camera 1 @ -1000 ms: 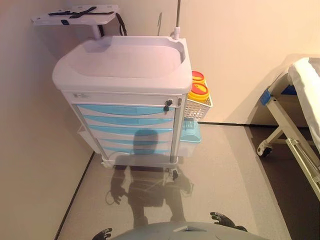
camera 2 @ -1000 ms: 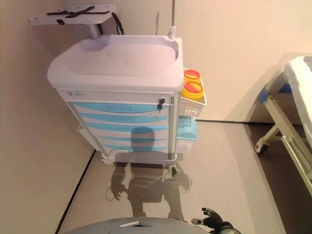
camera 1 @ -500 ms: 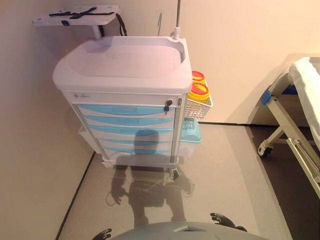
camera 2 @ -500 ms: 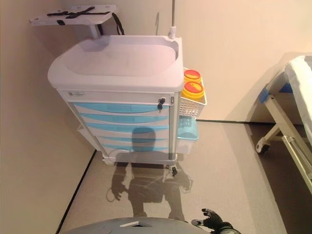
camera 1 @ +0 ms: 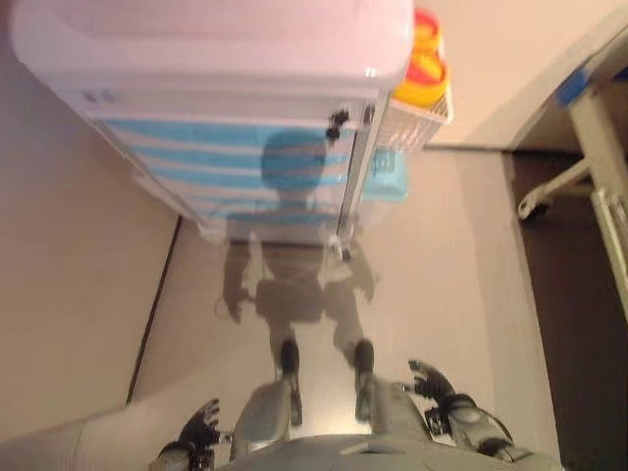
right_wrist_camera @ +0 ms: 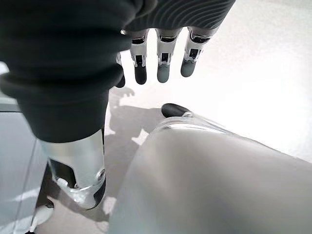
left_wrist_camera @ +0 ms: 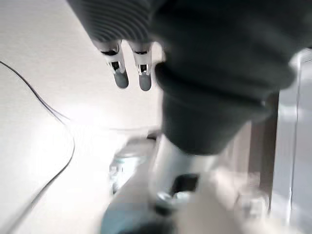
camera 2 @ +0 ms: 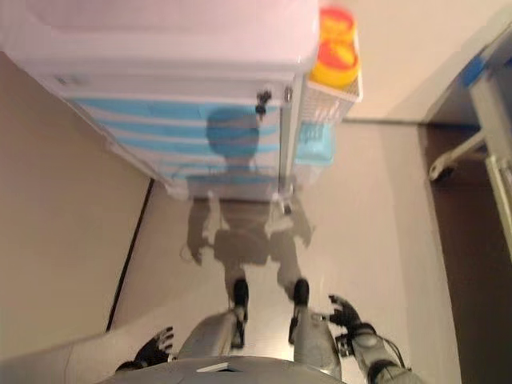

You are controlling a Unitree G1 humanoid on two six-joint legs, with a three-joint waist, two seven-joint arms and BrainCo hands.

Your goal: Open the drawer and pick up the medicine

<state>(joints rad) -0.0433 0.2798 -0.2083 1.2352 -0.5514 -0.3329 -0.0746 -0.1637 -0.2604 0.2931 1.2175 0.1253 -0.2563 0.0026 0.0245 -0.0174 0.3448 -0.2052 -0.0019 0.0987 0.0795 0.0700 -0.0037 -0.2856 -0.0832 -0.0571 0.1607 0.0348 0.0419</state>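
The white medical cart stands ahead against the left wall, and only its front and rim show. Its blue drawers are all shut, with a key in the lock at the top right. No medicine shows. My left hand hangs low at my side, open and empty, far from the cart; its fingers are straight in the left wrist view. My right hand hangs low on the other side, open and empty, with its fingers straight.
Red-lidded yellow containers sit in a white basket on the cart's right side, above a light blue bin. A bed frame with a castor stands at the right. The wall runs along the left.
The camera has tilted down, so the cart now sits at the top of the view. More of both hands shows. The drawers stay shut.
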